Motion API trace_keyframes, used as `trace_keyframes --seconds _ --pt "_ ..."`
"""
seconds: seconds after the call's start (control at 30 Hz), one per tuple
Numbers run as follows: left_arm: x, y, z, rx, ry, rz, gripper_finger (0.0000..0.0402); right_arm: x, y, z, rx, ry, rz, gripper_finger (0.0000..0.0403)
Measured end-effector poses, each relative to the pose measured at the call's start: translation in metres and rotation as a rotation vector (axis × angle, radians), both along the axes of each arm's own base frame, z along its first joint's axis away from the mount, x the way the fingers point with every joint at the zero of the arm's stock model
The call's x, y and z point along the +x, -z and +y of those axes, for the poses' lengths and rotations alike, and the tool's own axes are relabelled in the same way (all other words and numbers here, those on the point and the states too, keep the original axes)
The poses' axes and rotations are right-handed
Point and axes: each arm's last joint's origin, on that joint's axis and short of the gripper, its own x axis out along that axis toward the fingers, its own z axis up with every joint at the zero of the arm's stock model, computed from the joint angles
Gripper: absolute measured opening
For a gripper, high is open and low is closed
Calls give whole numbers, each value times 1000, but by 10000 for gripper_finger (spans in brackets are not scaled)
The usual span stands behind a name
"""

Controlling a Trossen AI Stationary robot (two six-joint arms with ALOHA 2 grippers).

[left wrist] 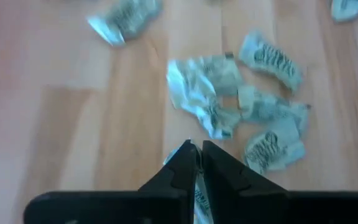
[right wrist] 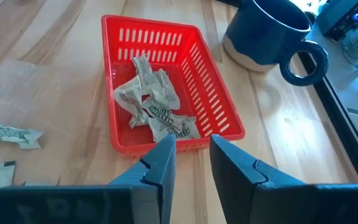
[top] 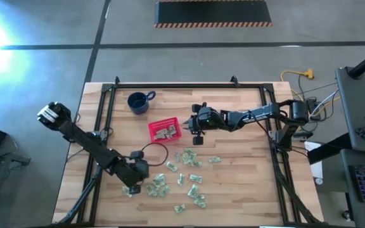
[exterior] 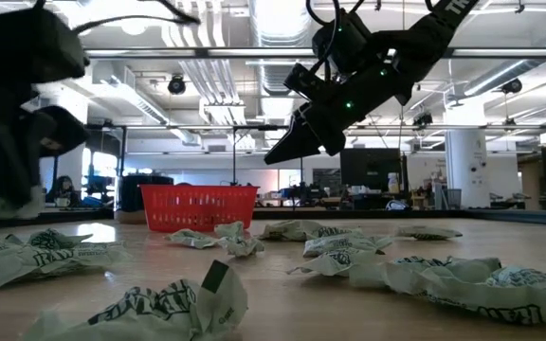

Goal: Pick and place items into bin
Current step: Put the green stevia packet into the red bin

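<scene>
While left gripper (left wrist: 194, 163) pinches a wrapped piece (left wrist: 199, 198), right gripper (right wrist: 190, 152) hovers part open beside basket (right wrist: 222, 121)

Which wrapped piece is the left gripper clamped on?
The left gripper pinches the pale green-and-white wrapper between its fingers, at the near-left edge of the scatter. The other pieces lie in the red basket or loose on the wooden table.

Strong white glare burns out the upper left corner of the high view; the wooden desk (top: 233, 190) below is evenly, softly lit, with only faint shadows. In the low view, ceiling strip lights (exterior: 282, 19) bloom bright at the top, leaving the arm in the upper middle nearly a silhouette. The nearest wrappers (exterior: 159, 308) at the bottom are out of focus. The left wrist view is blurred throughout. The right wrist view is sharp, with a bright patch at upper right.
</scene>
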Motion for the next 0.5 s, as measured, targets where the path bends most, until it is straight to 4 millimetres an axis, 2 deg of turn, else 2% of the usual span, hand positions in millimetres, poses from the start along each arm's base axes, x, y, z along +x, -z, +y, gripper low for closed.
trace_keyframes --seconds 0.2,0.5 --pt "2 -11 10 250 -6 -148 2 0 0 0 20 12 -1 87" --pt "12 -38 46 627 -132 -291 0 -6 9 6 59 17 105 81"
